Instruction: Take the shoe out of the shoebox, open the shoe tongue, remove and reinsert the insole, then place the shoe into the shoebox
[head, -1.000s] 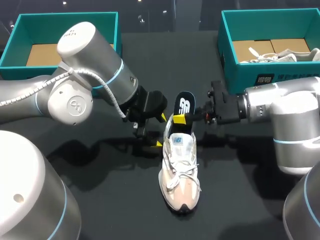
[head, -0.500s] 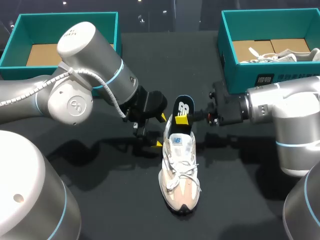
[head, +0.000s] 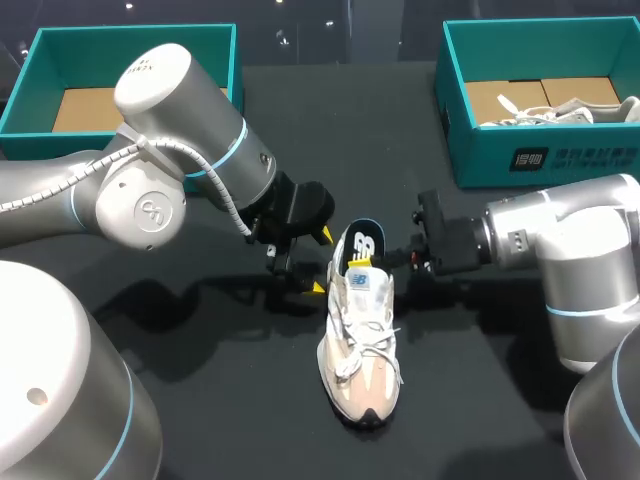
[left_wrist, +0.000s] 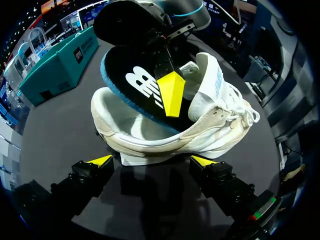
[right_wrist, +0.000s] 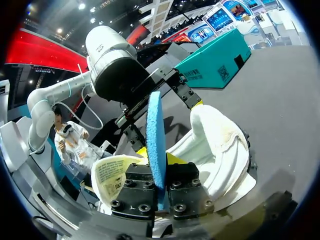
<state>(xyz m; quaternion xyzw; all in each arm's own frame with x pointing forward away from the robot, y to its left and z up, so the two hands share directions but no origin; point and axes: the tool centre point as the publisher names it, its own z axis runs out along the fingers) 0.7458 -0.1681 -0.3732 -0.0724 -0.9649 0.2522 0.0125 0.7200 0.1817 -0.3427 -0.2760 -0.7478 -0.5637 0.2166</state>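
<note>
The shoe is seen upright on its sole near the middle of the black worktop, toe twd the robot, heel away. Laces are tied over the forefoot. The tongue is pulled fwd, leaving the heel opening wide.

The insole is held on a tilt. Its lower end is tucked inside the heel opening and its upper end sticks out above the collar. In the R wrist view the insole is shown edge-on w/ a blue underside, clamped from both sides betw the finger blocks of the R gripper. So the R gripper is pinched on the insole, w/ one yellow tip laid on the insole's black top face.

The L gripper is spread wide just beside the heel's L side. In its own wrist view the L gripper has one yellow tip by the heel and one by the midfoot. Contact w/ the sole can't be told.

The L shoebox sits at the far L corner, cardboard floor showing. The R shoebox sits at the far R, w/ a second shoe lying inside. Both are well apart from the shoe.
</note>
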